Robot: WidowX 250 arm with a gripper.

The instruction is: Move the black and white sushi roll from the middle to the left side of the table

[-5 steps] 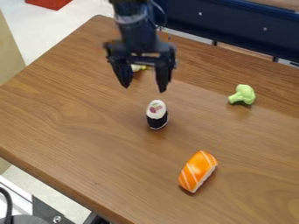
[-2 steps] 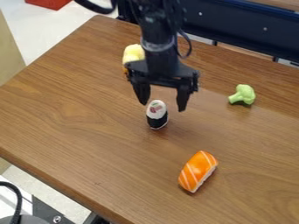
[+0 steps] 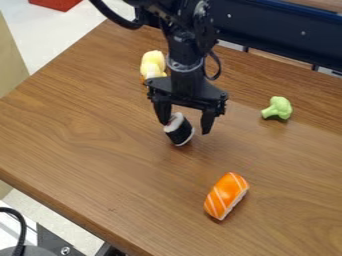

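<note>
The black gripper [image 3: 185,127] hangs over the middle of the table with its fingers apart. Between them, close against the left finger, is a toy sushi roll [image 3: 179,131] with a white top and black wrap, leaning to the left. The left fingertip overlaps the roll's top edge, while a gap separates the roll from the right finger.
An orange and white toy sushi piece [image 3: 226,196] lies toward the front of the wooden table [image 3: 87,135]. Green toy broccoli [image 3: 277,108] sits at the right. Behind the gripper, on the left, is a yellow toy [image 3: 153,63].
The gripper has come down and to the right from the back of the table to the sushi roll. The roll, upright before, now tilts left. The yellow toy has come into fuller view.
</note>
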